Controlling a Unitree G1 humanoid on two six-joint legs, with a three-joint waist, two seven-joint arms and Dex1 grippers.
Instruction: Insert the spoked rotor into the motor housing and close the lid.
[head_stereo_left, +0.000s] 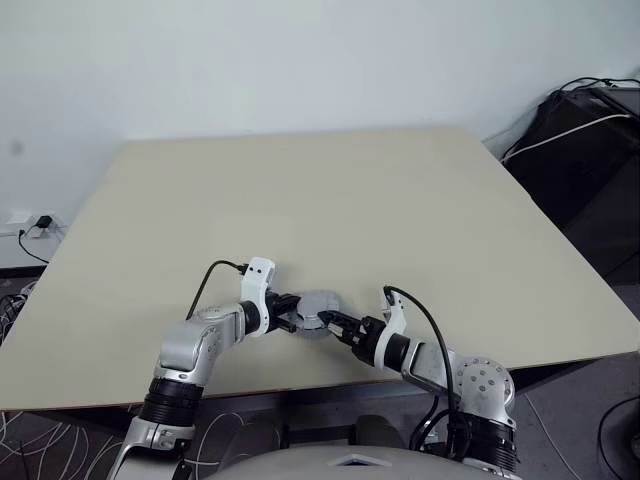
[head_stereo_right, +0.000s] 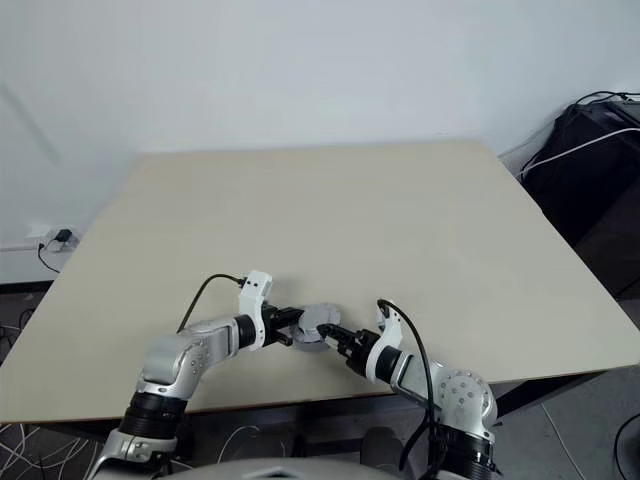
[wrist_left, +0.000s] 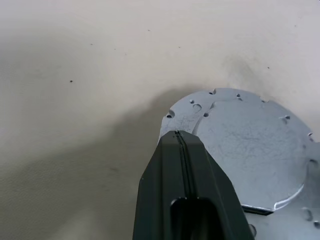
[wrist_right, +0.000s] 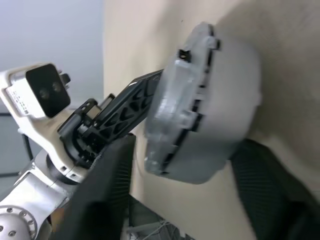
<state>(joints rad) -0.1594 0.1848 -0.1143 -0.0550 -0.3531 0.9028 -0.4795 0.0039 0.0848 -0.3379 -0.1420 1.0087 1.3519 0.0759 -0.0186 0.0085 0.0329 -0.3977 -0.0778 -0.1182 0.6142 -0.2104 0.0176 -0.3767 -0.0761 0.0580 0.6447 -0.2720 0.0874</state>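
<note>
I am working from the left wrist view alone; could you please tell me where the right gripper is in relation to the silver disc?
Observer: The right gripper faces the left gripper across the lid.
Operator: Is it clamped on?
Observer: No. In the right wrist view its fingers stand apart, one on each side of the grey assembly, with a gap on both sides.
Operator: Where is this on the table?
Observer: Close to the near edge of the table.
</note>
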